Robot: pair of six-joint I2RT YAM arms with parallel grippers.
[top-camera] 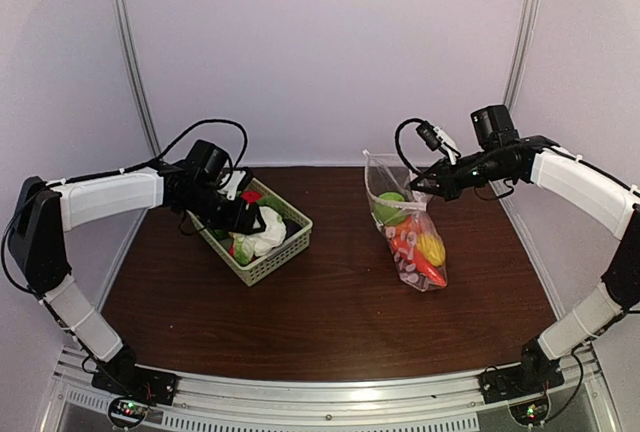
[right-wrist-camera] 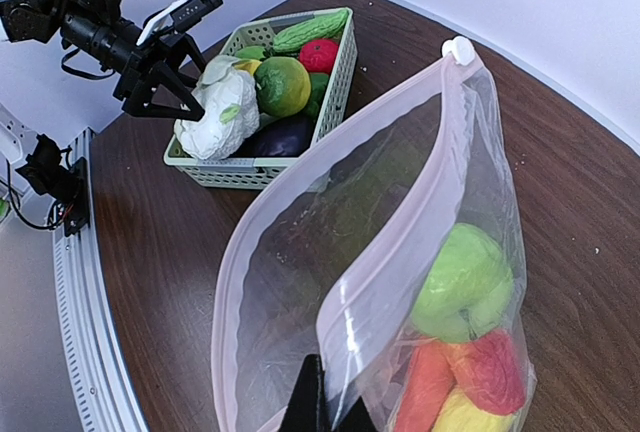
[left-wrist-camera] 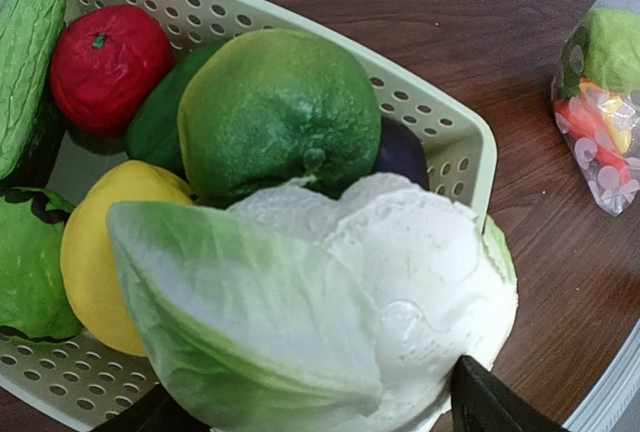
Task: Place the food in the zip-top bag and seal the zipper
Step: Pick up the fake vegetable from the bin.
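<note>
Cauliflower is right up in the left wrist view, lying on top of the pile in the basket. The left gripper has its jaws spread wide either side of it. Honestly can't tell if they're squeezing it or just straddling it. Behind it sit a green fruit, a red piece and a yellow one.

Over on the right side of the tabletop, well apart from the basket, the right gripper is clenched on the rim of the bag and holds the mouth up and gaping. The zipper is unsealed, its two lips bowed apart. Down in the bag's bottom there's a green ball plus red, orange and yellow bits.
</note>
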